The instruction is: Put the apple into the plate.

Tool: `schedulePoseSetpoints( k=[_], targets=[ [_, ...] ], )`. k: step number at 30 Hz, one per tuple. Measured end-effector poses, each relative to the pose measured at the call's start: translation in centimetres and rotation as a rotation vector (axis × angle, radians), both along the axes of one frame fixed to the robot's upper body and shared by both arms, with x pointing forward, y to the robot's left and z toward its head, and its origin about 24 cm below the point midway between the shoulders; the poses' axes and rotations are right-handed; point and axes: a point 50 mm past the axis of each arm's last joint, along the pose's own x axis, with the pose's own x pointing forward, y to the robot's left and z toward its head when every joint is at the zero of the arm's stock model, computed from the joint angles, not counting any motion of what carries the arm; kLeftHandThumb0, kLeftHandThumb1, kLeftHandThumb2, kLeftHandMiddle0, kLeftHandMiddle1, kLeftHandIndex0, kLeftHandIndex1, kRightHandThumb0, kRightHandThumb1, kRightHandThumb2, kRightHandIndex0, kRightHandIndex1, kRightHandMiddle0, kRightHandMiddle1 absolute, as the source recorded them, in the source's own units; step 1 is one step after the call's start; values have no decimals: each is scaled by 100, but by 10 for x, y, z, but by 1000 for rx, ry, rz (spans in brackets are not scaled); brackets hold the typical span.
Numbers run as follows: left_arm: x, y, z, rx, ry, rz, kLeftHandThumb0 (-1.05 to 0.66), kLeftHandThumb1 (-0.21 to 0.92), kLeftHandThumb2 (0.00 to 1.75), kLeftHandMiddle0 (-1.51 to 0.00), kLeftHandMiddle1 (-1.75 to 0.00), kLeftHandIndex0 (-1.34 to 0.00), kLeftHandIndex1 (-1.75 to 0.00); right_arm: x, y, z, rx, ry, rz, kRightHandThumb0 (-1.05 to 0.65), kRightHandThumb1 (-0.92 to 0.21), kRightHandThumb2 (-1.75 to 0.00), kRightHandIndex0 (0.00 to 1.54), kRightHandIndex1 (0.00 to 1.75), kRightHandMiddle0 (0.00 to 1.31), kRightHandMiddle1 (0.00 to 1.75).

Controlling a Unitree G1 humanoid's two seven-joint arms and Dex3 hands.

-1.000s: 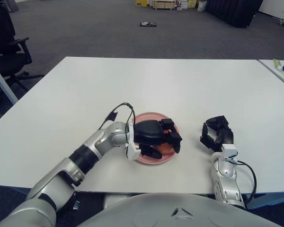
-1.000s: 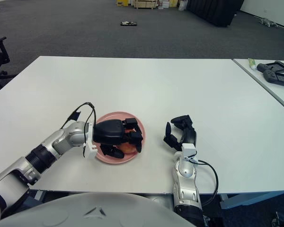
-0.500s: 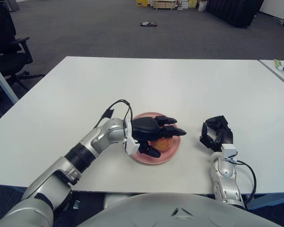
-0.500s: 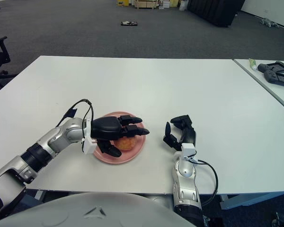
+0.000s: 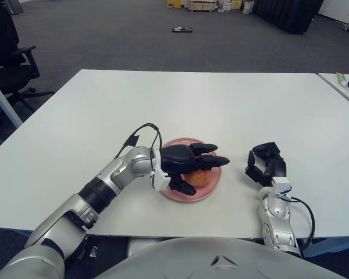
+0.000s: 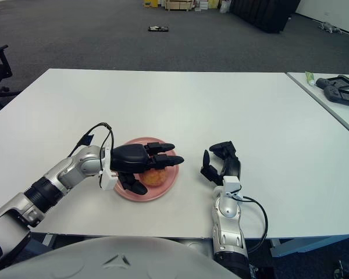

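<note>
The apple (image 5: 200, 178), orange-red, lies in the pink plate (image 5: 206, 190) near the table's front middle. My left hand (image 5: 192, 168) hovers over the plate with its black fingers (image 5: 212, 161) spread above the apple and its thumb beside it, not holding it. The hand hides part of the apple and the plate's left half. In the right eye view the apple (image 6: 155, 176) and plate (image 6: 163, 189) show the same. My right hand (image 5: 266, 163) rests idle on the table to the right of the plate.
The white table (image 5: 180, 104) stretches far back and to both sides. A second table (image 6: 331, 87) with dark devices stands at the right edge. An office chair (image 5: 6, 52) stands off the table's left.
My left hand has opened and let go of the apple, which now lies in the plate. The hand has drawn back slightly to the left. The right hand has not moved.
</note>
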Motion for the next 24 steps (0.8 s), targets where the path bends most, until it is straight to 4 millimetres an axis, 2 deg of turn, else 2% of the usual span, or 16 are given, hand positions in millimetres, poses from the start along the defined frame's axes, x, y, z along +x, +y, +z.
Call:
schedulePoseSetpoints(
  k=[11,17,24],
  targets=[
    [4,10,5,6,-7,51,-105,92,90,0,0,0,0,0,1,1,0,2,1,-40,-57,-100,63,143,41,175],
    [8,26,5,-52,-6,173,-105,92,85,0,0,0,0,0,1,1,2,4,1,-41,-56,-101,63,144,42,175],
    [19,49,21,-168,-29,301,-105,92,79,0,0,0,0,0,1,1,2,5,0,-41,-56,-102,63,144,42,175]
  ],
)
